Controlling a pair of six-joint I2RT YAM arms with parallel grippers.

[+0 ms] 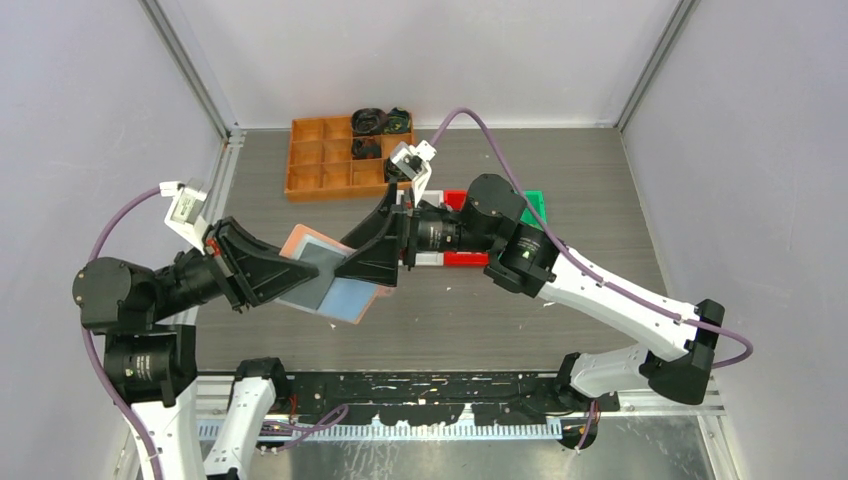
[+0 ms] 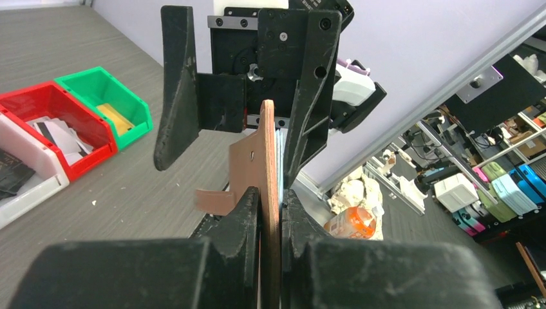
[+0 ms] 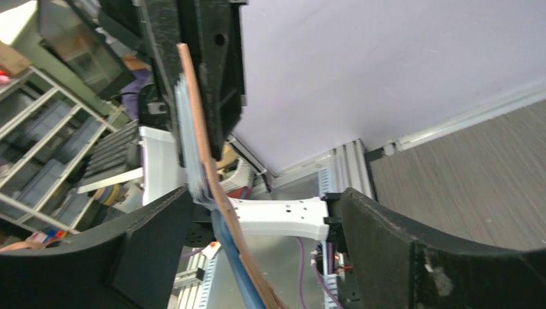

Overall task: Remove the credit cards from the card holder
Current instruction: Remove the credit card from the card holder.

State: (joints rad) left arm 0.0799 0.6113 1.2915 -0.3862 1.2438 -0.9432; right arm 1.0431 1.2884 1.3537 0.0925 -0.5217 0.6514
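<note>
The salmon-pink card holder [image 1: 330,285] hangs open above the table, its blue pockets facing up. My left gripper [image 1: 305,272] is shut on its left edge; in the left wrist view both pads pinch the brown edge of the card holder [image 2: 270,193]. My right gripper [image 1: 362,250] stands open, its fingers astride the holder's opposite edge. In the right wrist view the card holder [image 3: 205,151] runs between the wide-apart jaws, close to the left finger [image 3: 151,235]. Credit cards lie in the bins: whitish ones [image 2: 64,136], a tan-yellow one [image 2: 117,119], a dark one [image 2: 13,172]. Whether any card sits in the pockets is unclear.
A green bin [image 1: 535,200], a red bin [image 1: 466,259] and a white bin [image 1: 426,259] stand in a row behind the right arm. An orange compartment tray [image 1: 320,160] with black coiled bundles [image 1: 372,122] sits at the back.
</note>
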